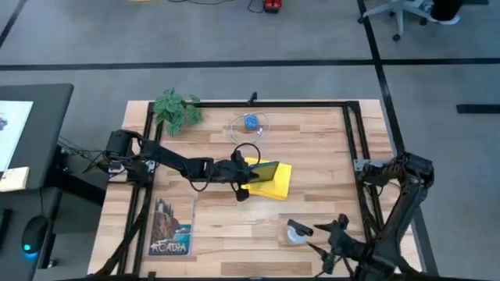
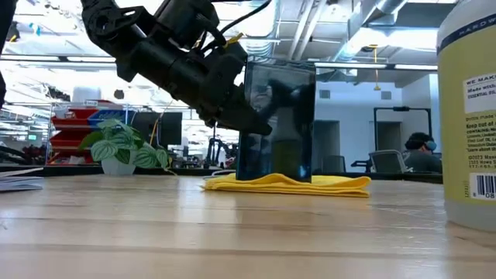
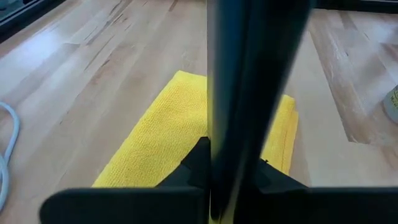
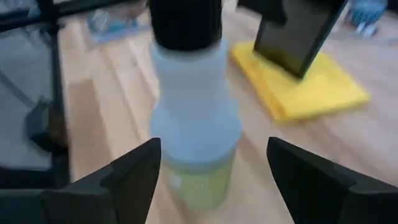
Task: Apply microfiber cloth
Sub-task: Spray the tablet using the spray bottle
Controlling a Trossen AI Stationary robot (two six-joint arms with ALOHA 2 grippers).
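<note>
At the centre of the high view we have the left gripper [image 1: 248,178] pinching the dark tablet [image 1: 262,172], which stands on edge on the microfiber cloth [image 1: 275,183]. The cloth lies folded and flat just right of the table's middle. In the low view the tablet [image 2: 275,120] rises upright from the yellow cloth [image 2: 288,184], its lower edge touching the fabric.

At the lower right of the high view our right gripper [image 1: 332,238] waits with its fingers spread on either side of a spray bottle [image 1: 296,232], apparently not touching it; the right wrist view shows the bottle [image 4: 194,118] between the open fingers.

Our worry is the tablet. Held by one edge and balanced on soft fabric, it could slip in the grip or topple if we tilt it too quickly. Dragging it could also bunch the cloth, or push it toward the blue object [image 1: 251,122] and the plant [image 1: 177,109] in the upper part of the frame
</note>
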